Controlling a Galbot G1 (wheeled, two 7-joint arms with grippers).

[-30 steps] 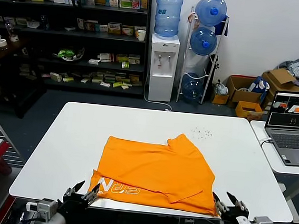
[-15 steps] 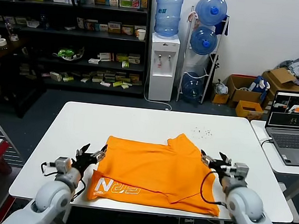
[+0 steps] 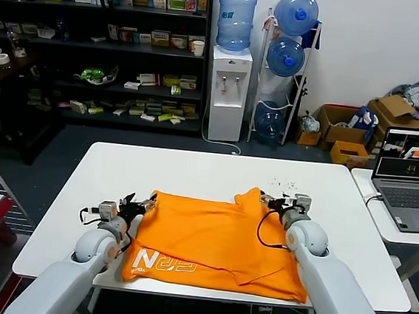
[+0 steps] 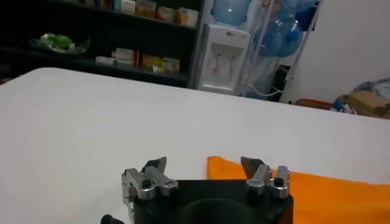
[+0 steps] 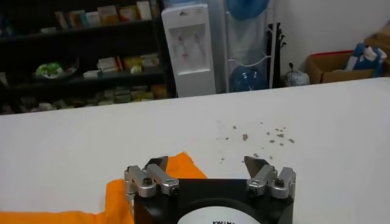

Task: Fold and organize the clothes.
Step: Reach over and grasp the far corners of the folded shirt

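T-shirt (image 3: pixel 213 239), orange, is lying partly folded in the middle of the white table (image 3: pixel 63 210), near edge sitting close to the table's front edge. White lettering is showing on the front-left panel. A sleeve flap is sticking up at the far right corner of the cloth.

Left gripper (image 3: pixel 136 206) is sitting low over the table at the shirt's far-left corner, jaws standing apart, nothing between them. In the left wrist view, left gripper (image 4: pixel 205 168) is framing the orange corner (image 4: pixel 292 189) just ahead of the fingertips; can't tell if they're touching it.

Right gripper (image 3: pixel 273 202) is sitting at the far-right sleeve edge, jaws also spread wide, holding nothing. In the right wrist view, right gripper (image 5: pixel 209 165) is showing an orange edge (image 5: pixel 116 192) beside one finger, bare table ahead.

Small dark specks (image 3: pixel 285 185) are lying scattered on the tabletop just beyond the right gripper.

Laptop (image 3: pixel 411 180) is standing open on a side table to the right. Further back: water dispenser (image 3: pixel 229 73) against the wall, rack of blue bottles (image 3: pixel 286 57) beside it, dark shelving (image 3: pixel 94 42) on the left, cardboard boxes (image 3: pixel 349 130) on the floor at right.
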